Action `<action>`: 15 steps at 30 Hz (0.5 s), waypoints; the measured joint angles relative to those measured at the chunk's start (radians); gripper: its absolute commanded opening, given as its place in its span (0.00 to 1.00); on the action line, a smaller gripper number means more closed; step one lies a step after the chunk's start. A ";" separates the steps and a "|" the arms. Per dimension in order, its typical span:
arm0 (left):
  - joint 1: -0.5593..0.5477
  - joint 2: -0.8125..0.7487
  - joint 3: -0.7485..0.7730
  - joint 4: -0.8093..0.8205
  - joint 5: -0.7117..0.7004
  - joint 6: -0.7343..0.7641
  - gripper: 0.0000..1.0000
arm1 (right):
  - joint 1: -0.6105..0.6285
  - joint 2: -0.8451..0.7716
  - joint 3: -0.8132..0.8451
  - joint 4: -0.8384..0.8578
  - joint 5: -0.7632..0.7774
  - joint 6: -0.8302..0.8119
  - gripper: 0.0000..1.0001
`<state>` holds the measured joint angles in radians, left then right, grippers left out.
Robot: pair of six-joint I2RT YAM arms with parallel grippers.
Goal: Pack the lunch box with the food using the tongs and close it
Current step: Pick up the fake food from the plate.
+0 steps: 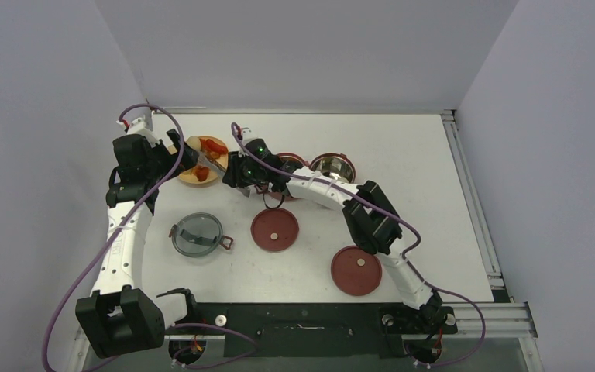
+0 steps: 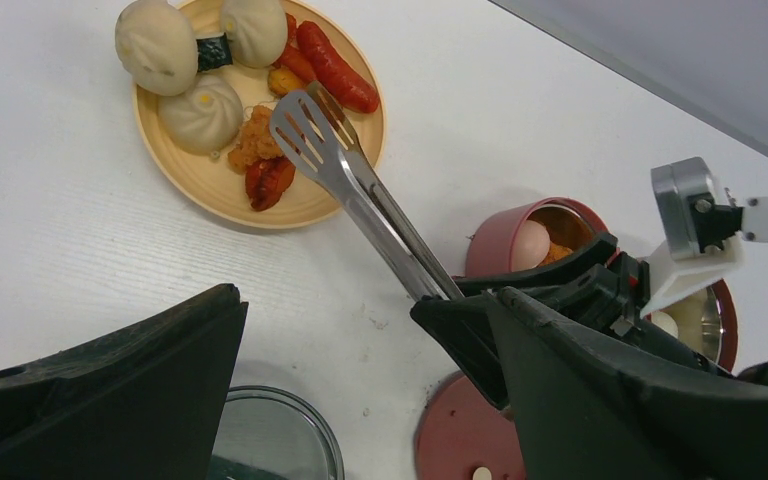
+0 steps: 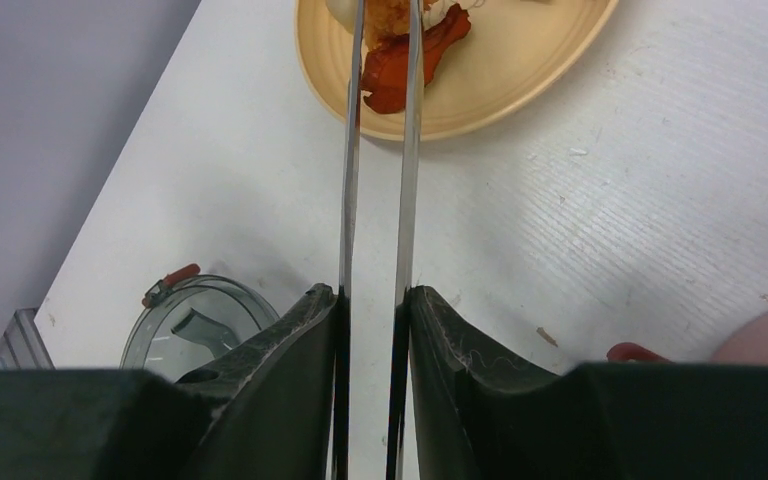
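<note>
My right gripper (image 3: 373, 295) is shut on the silver tongs (image 3: 407, 180), pressing their two arms toward each other. The tong tips reach over the yellow plate (image 3: 520, 90) and straddle a red food piece (image 3: 392, 72). From the left wrist the tongs (image 2: 360, 190) run from the plate's food (image 2: 335, 68) back into the right gripper (image 2: 560, 300). A maroon lunch box container (image 2: 495, 250) holds a whitish egg (image 2: 530, 243) and orange pieces. A second container (image 1: 333, 167) stands beside it. My left gripper (image 2: 360, 292) hangs open and empty above the table near the plate.
Two flat maroon lids (image 1: 274, 229) (image 1: 356, 270) lie on the table in front of the containers. The grey translucent lid (image 1: 197, 234) sits near the left arm. White buns (image 2: 155, 45) fill the plate's far side. Walls enclose the table on the left, back and right.
</note>
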<state>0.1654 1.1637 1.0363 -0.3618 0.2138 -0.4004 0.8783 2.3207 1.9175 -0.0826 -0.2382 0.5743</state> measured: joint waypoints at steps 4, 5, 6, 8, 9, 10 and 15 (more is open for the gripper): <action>0.000 0.000 0.000 0.000 0.000 0.000 0.96 | 0.010 -0.060 -0.043 0.006 0.040 -0.034 0.05; 0.000 0.000 0.000 0.000 0.000 0.000 0.96 | 0.012 -0.074 -0.053 0.011 0.048 -0.040 0.05; 0.000 0.000 0.000 0.000 0.000 0.000 0.96 | 0.014 -0.087 -0.061 0.019 0.056 -0.044 0.05; 0.000 0.000 0.000 0.000 0.000 0.000 0.96 | 0.014 -0.106 -0.072 0.029 0.066 -0.052 0.05; 0.000 0.000 0.000 0.000 0.000 0.000 0.96 | 0.014 -0.112 -0.075 0.031 0.073 -0.058 0.05; 0.000 0.000 0.000 0.000 0.000 0.000 0.96 | 0.014 -0.119 -0.079 0.035 0.081 -0.064 0.05; 0.000 0.000 0.000 0.000 -0.001 0.000 0.96 | 0.014 -0.144 -0.111 0.037 0.121 -0.083 0.05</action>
<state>0.1654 1.1633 1.0363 -0.3622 0.2131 -0.4004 0.8928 2.1769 1.8069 -0.0460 -0.1173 0.4915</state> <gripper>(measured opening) 0.962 0.286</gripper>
